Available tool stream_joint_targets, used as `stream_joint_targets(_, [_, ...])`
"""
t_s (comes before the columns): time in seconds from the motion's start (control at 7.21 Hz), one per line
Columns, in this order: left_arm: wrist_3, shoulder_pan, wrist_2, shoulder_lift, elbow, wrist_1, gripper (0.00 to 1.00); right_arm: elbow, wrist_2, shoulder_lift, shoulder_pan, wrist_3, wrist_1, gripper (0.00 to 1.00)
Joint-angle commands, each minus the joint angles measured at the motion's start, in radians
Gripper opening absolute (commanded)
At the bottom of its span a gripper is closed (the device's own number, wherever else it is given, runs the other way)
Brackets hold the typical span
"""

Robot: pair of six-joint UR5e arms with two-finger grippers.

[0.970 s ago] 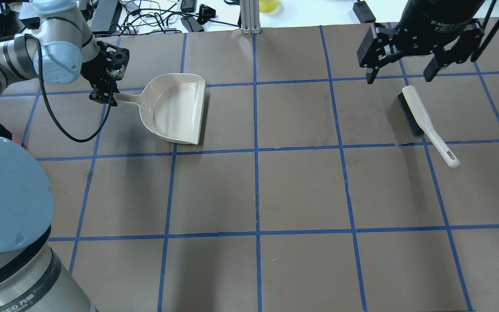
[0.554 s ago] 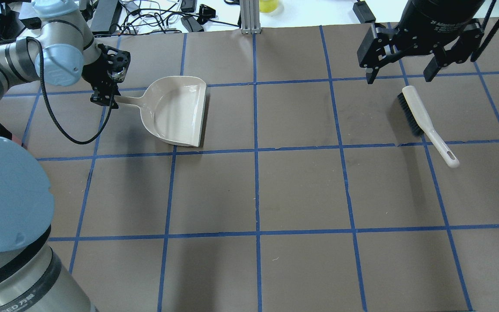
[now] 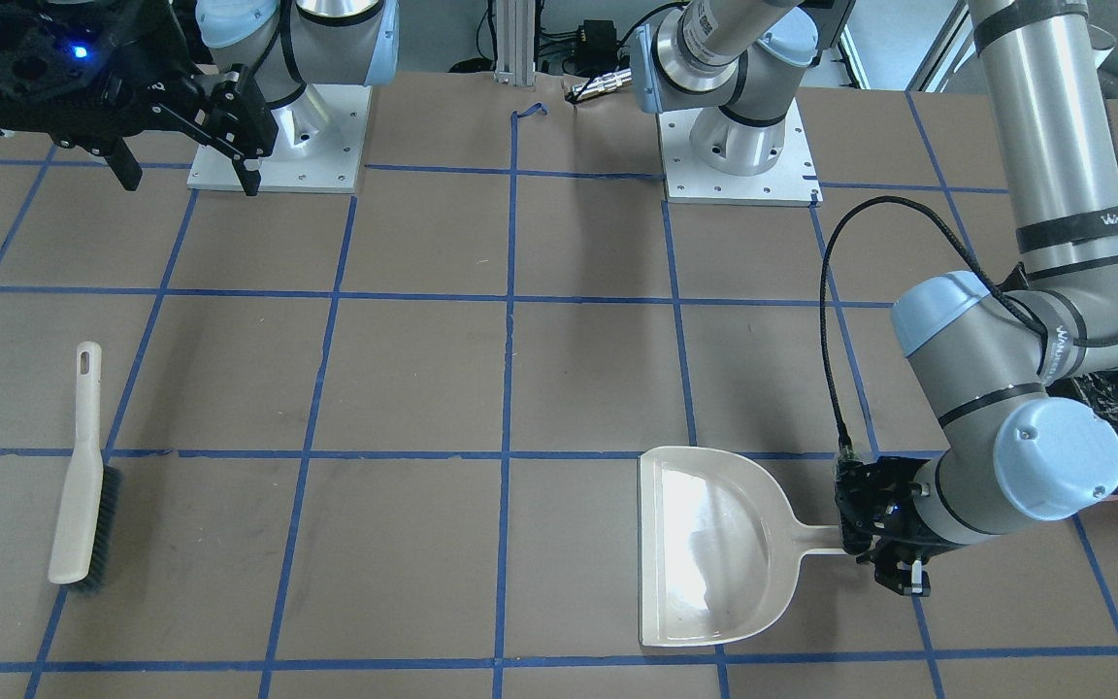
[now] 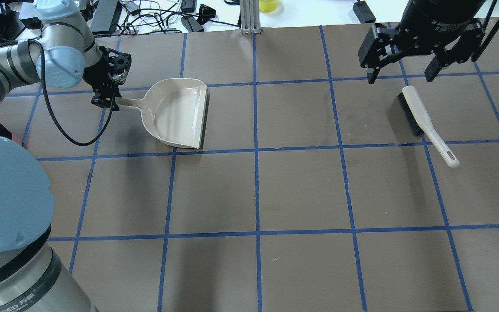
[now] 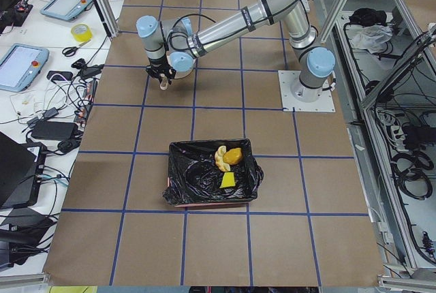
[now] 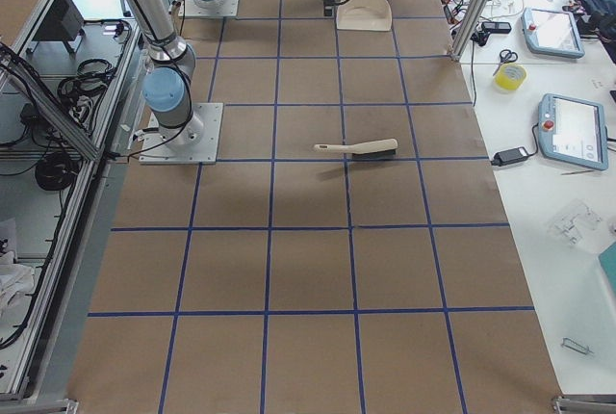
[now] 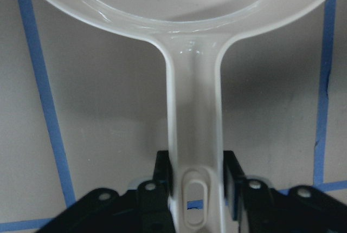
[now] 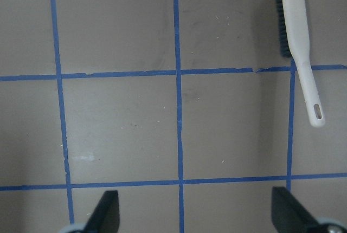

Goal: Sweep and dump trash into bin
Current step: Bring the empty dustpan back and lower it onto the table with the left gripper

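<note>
Left gripper (image 7: 196,172): jaws closed on the end of the dustpan handle (image 7: 194,103), one finger on each side, as the left wrist view shows. The dustpan (image 4: 176,112) lies at about 10 o'clock on the table (image 4: 301,190) in the overhead view, mouth towards 3 o'clock. Its tray is empty. Whether it rests fully on the surface cannot be confirmed.

Right gripper (image 4: 400,77): jaws spread wide, holding nothing, hanging above the table at about 1 o'clock. The brush (image 4: 418,113) lies loose on the table just below it, bristles towards 11 o'clock, handle towards 5 o'clock.

Trash: in the exterior left view all three bits lie inside the bin (image 5: 176,170), on the black liner. The golden-brown lump (image 5: 233,156) and the pale crescent (image 5: 220,159) touch at about 12 o'clock in the bin; the yellow wedge (image 5: 228,180) lies just beside them, nearer the centre. No bits show on the table in any view.

Assessment: sweeping and dumping appear complete. Outstanding, in my judgement, is only releasing the dustpan.
</note>
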Motion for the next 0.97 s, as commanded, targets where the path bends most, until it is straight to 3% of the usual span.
stream_joint_targets(0.0, [-0.080,-0.027,0.000,0.026,0.016,-0.005,0.50,0.000,0.001,0.000,0.001,0.000,-0.001,1.00])
stream_joint_targets(0.14, [-0.131,-0.052,0.000,0.052,0.027,-0.020,0.50,0.000,0.001,0.000,0.001,0.000,0.001,1.00])
stream_joint_targets(0.55, [-0.341,-0.133,-0.015,0.161,0.120,-0.251,0.50,0.000,0.004,0.003,0.001,0.003,0.001,1.00])
stream_joint_targets(0.83, [-0.543,-0.191,-0.016,0.247,0.096,-0.285,0.54,0.000,0.001,0.008,0.001,0.005,-0.001,1.00])
